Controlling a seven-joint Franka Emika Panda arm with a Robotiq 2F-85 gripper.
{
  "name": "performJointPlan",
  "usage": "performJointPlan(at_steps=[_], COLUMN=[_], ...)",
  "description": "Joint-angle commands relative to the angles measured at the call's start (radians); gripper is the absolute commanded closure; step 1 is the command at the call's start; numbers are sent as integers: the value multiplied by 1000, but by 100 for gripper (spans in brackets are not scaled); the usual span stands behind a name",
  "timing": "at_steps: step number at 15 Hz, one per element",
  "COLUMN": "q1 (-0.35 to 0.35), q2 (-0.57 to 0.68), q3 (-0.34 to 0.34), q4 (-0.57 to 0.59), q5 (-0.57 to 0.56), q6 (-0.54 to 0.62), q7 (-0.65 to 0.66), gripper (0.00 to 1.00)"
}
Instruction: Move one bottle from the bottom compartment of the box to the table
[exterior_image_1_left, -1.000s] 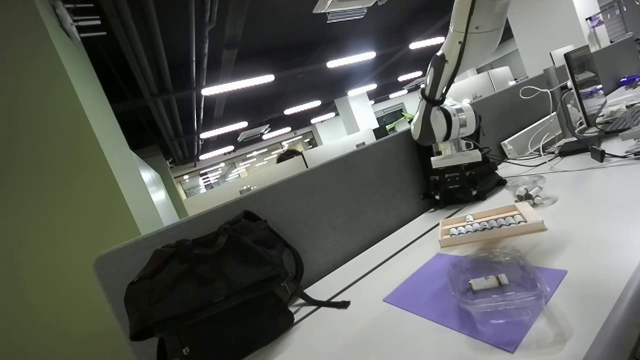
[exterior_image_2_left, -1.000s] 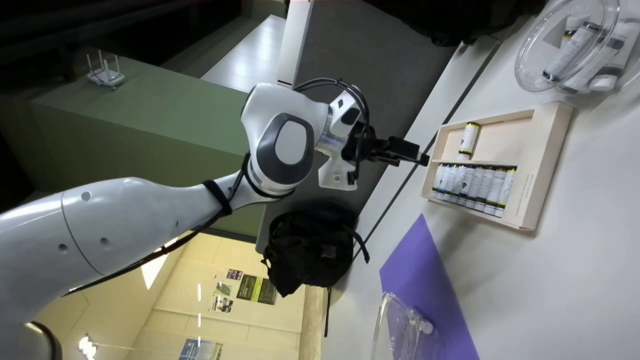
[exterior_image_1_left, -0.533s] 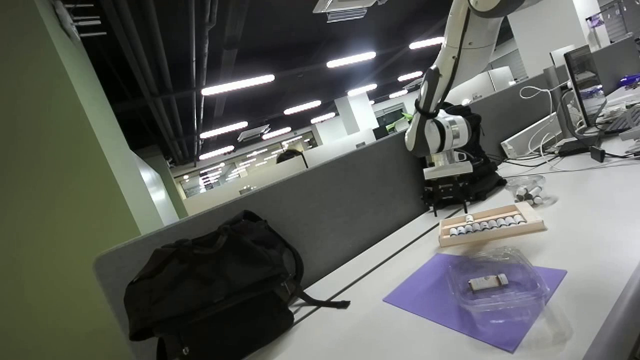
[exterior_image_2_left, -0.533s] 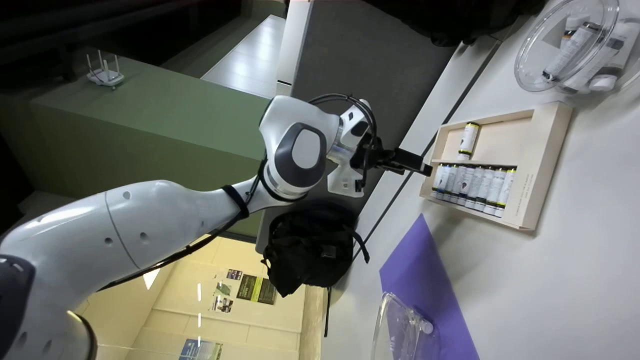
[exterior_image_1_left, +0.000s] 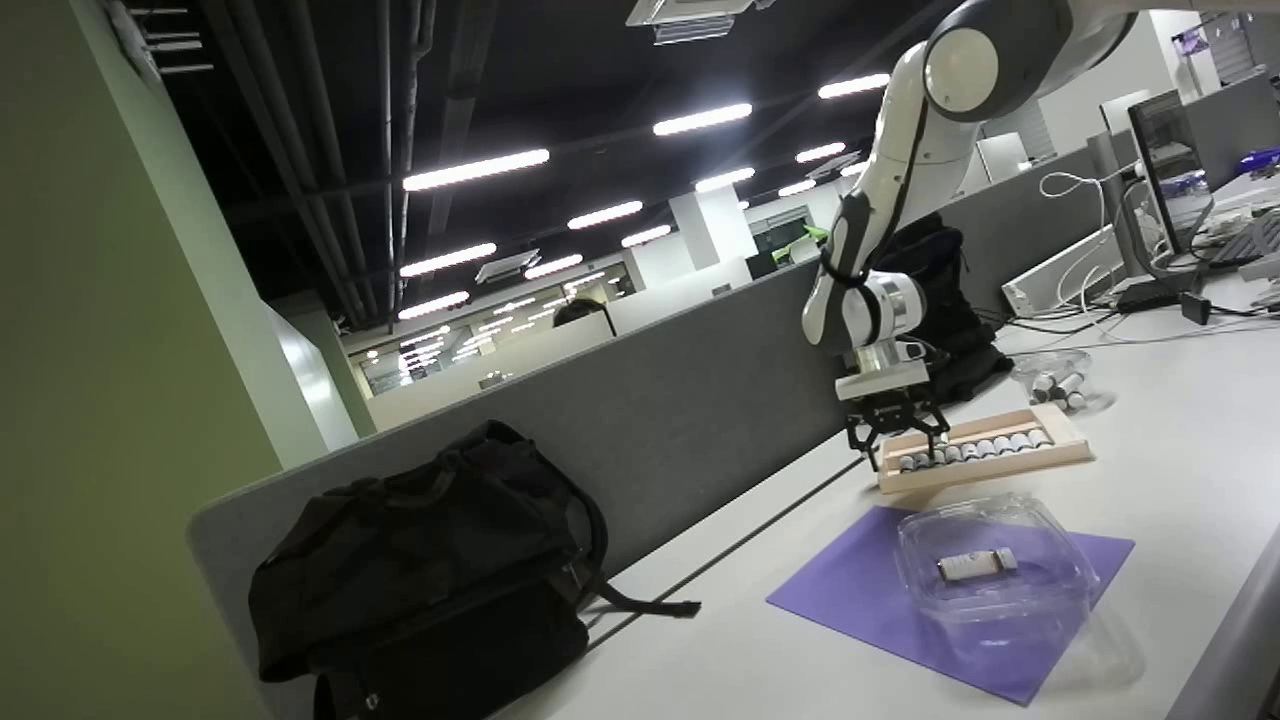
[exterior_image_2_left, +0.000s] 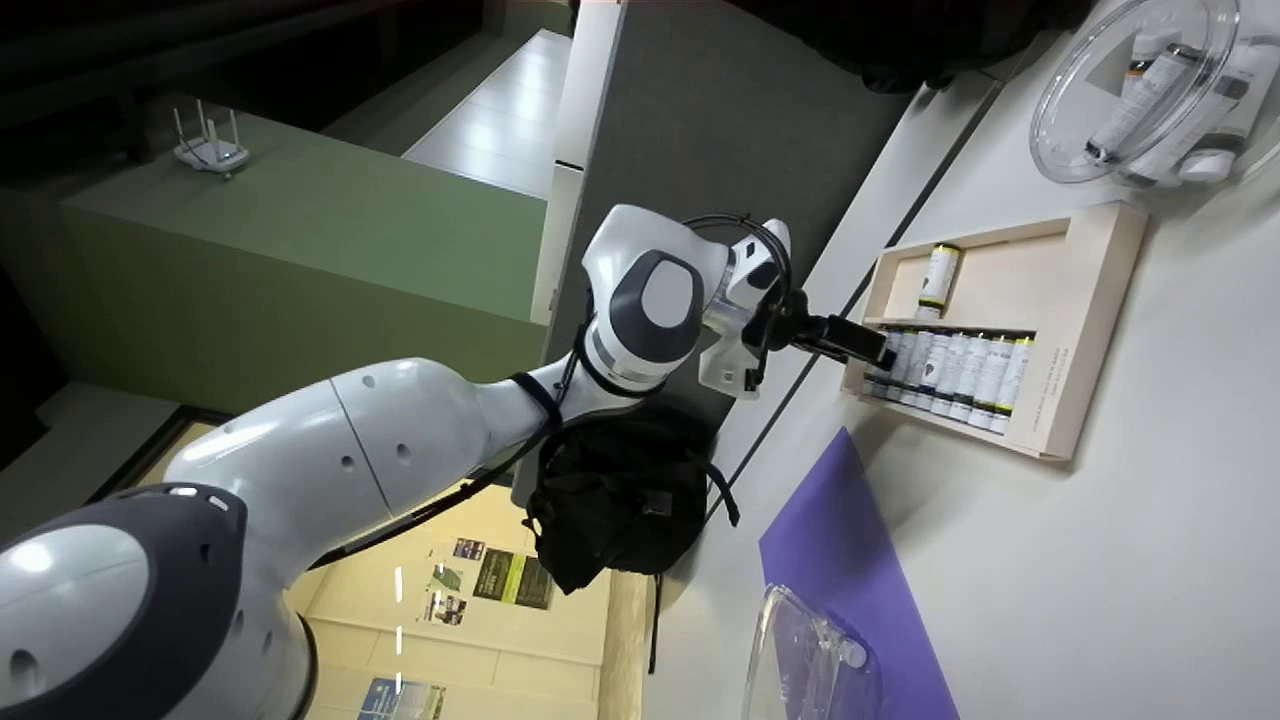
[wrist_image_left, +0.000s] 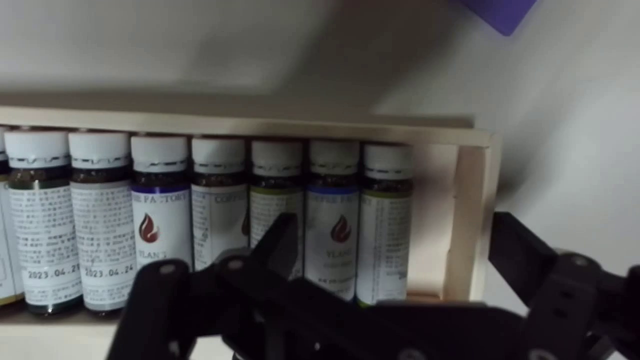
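With the claw (wrist_image_left: 394, 227) spread wide, hangs over one end of the box (exterior_image_2_left: 1085, 335), near purple mat (exterior_image_1_left: 845, 590) and clear tub (exterior_image_1_left: 1050, 575); in the wrist view straddles end wall (wrist_image_left: 465, 215) and two bottles (wrist_image_left: 384, 235) in its crowded compartment (wrist_image_left: 431, 240), white-capped, dark-necked, pale-labelled.

A clear plastic container (exterior_image_1_left: 1050, 583) sits on a purple mat (exterior_image_1_left: 850, 590), well apart from a clear round bowl (exterior_image_2_left: 1044, 130). One black backpack (exterior_image_1_left: 430, 590) slumps with a strap (exterior_image_1_left: 650, 606) trailing; a second backpack (exterior_image_1_left: 945, 325) stands nearer a monitor (exterior_image_1_left: 1166, 155). Long lights (exterior_image_1_left: 477, 170) shine on the dark ceiling (exterior_image_1_left: 600, 50), beyond a green wall (exterior_image_1_left: 130, 380).
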Motion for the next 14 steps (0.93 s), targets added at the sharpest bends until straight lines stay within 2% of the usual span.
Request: performJointPlan(at_steps=[1,5,10,14], q1=[-2,-19,-30,-28], q2=[67,93,39,4], q3=[-23,-12,15,4], q4=[127,190,135,111], q5=[-27,-20,2,-26], q6=[-113,-179,-61,-172], q7=[88,93,20,24], gripper=[0,0,0,0])
